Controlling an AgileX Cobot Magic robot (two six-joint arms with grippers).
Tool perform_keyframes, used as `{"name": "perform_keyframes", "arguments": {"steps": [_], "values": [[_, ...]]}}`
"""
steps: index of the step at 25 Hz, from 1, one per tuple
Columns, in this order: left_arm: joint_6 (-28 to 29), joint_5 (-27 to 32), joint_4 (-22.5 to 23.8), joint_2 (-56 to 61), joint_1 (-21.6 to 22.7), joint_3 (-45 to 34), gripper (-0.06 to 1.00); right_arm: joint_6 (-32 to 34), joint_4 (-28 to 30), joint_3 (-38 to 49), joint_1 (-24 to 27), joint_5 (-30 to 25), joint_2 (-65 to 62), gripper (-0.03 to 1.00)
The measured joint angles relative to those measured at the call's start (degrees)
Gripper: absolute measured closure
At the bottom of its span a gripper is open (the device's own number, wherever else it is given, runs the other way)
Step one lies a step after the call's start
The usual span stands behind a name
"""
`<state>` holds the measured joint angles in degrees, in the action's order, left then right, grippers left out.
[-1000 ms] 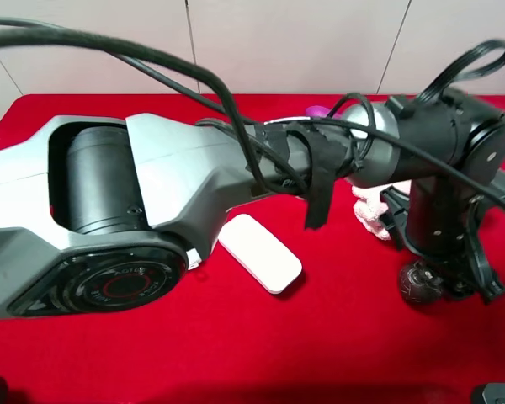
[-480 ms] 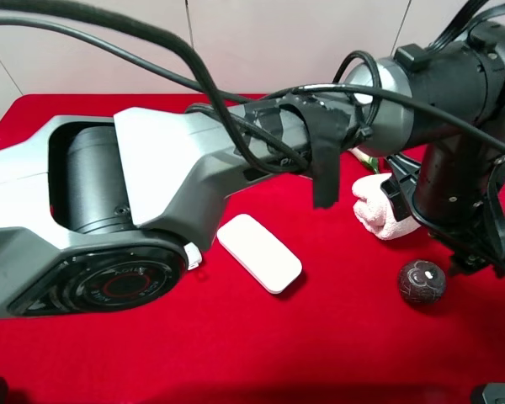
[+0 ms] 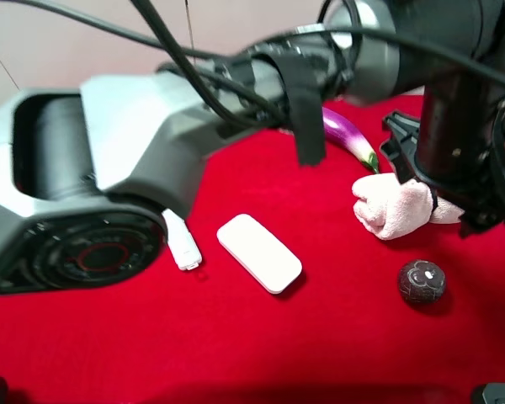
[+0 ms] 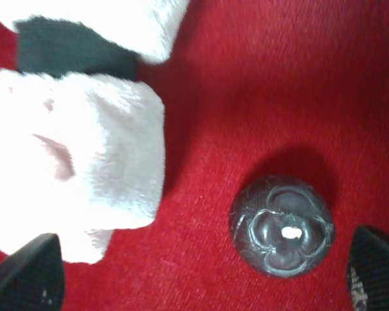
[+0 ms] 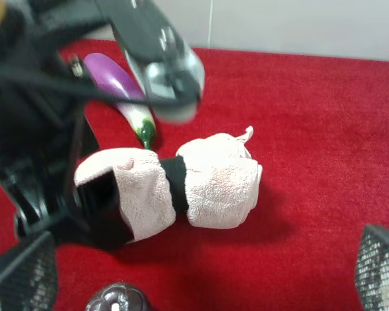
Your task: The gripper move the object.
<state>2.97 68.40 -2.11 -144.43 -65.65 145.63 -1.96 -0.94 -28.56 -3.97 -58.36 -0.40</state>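
Note:
The object, a small dark mottled ball (image 3: 422, 281) with a dimpled top, rests on the red cloth at the right. It also shows in the left wrist view (image 4: 282, 225) and at the edge of the right wrist view (image 5: 118, 299). My left gripper (image 3: 467, 220) has reached across to the right and hangs above and just behind the ball, not touching it. In the left wrist view the left gripper (image 4: 201, 278) is open and empty, its fingertips (image 4: 26, 275) wide apart. My right gripper (image 5: 198, 275) is open and empty, and is hidden in the exterior view.
A pink rolled towel with a black band (image 3: 396, 209) lies just behind the ball. A purple eggplant (image 3: 347, 135) lies behind that. A flat white case (image 3: 259, 252) and a small white piece (image 3: 183, 244) lie mid-table. The left arm's big body (image 3: 109, 194) fills the left.
The left gripper was down around the ball a second ago; it has let go and risen clear. The ball stays on the cloth. The whole left arm has lifted.

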Motion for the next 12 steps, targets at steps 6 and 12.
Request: {"name": "perform_keyframes", "arguments": {"steps": [6, 12], "values": [[0.0, 0.0, 1.2, 3.7, 1.5, 0.0, 0.09, 0.0, 0.0, 0.0, 0.0, 0.0, 0.0, 0.27], [0.0, 0.1, 4.1, 7.6, 2.5, -0.1, 0.07, 0.0, 0.0, 0.0, 0.0, 0.0, 0.0, 0.27]]}}
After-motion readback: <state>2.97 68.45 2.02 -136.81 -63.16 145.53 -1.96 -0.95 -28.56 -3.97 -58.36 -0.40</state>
